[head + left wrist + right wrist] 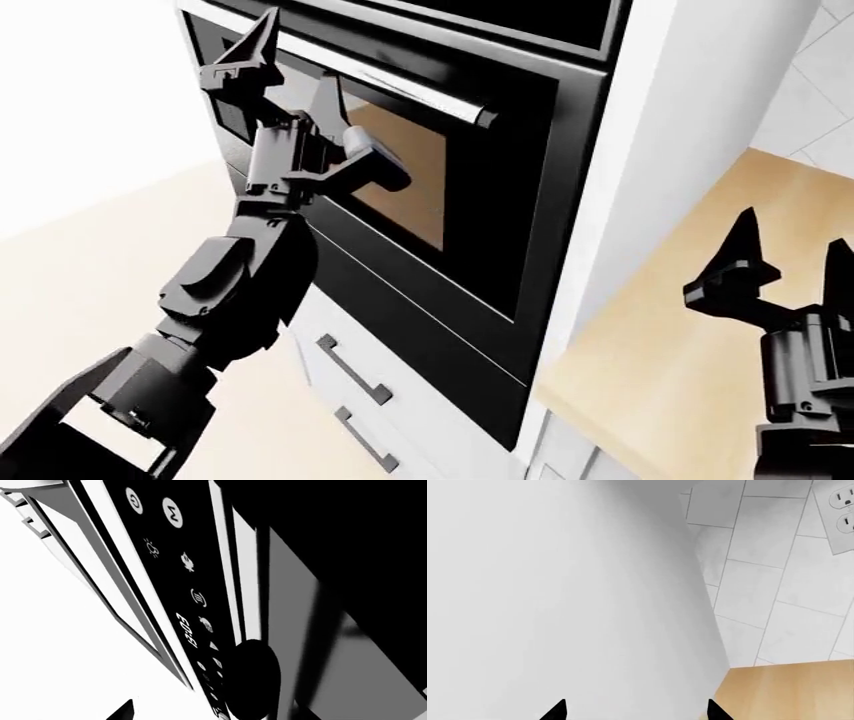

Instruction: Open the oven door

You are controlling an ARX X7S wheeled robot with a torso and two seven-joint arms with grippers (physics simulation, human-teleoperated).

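Left gripper (296, 62) jaws gaping wide around the handle (400, 93) atop the closed oven door (441, 210), gripping nothing; closing off-bar risks slipping; right gripper (781, 255) idling open.

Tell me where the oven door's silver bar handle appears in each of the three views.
Head view: the silver bar handle crosses the oven door top; the left gripper straddles it.
Left wrist view: pale bar beside the control panel, probably the handle.
Right wrist view: absent.
Shared landmark: white cabinet side.
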